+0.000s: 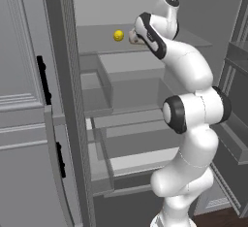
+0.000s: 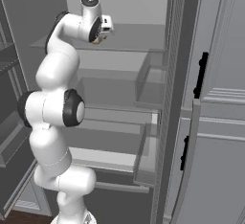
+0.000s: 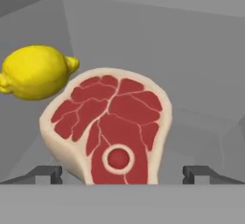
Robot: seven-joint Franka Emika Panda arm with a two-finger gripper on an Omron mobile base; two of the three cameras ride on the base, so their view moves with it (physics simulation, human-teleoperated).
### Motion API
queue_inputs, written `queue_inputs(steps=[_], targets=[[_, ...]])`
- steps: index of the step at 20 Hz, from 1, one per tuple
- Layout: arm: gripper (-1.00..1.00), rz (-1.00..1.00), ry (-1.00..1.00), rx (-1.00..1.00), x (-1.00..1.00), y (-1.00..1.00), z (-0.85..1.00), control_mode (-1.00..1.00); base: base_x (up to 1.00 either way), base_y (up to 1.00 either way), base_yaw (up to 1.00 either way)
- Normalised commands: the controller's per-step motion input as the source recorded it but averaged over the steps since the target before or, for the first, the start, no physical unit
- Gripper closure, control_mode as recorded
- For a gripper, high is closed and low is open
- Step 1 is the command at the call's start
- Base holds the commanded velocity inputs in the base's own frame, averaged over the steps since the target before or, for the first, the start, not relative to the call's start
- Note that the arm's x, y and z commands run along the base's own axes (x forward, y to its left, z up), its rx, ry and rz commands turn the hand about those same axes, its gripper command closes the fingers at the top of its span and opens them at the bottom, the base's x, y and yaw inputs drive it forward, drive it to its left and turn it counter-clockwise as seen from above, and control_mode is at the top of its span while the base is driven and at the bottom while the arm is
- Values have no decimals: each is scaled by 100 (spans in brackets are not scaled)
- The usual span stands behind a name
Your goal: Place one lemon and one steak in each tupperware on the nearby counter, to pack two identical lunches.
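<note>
Steak [image 3: 111, 127] is lying flat between my spread pincer [image 3: 122, 173] tips on the fridge shelf [image 1: 97, 39]; closing off-centre risks shifting it or nudging the lemon [image 3: 36, 72] just beside it

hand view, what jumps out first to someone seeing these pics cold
A red marbled steak with a pale fat rim sits right before the open claw, between its fingertips. Beside it lies a bright yellow lemon. Both rest on the grey upper shelf of an open fridge.

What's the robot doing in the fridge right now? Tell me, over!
Gripper open, holding nothing. Steak dead ahead between the fingertips, on the fridge shelf. Lemon beside it. Nothing in the way.
</note>
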Motion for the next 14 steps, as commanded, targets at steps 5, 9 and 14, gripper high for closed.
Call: queue_inputs(steps=[5, 9, 14], targets=[[-100, 19, -4, 0, 0, 1, 0, -100, 0, 0, 0], [-100, 9, -10, -2, 0, 3, -15, -100, 0, 0, 0], [-100, 4, -10, -3, 0, 17, -19, -100, 0, 0, 0]])
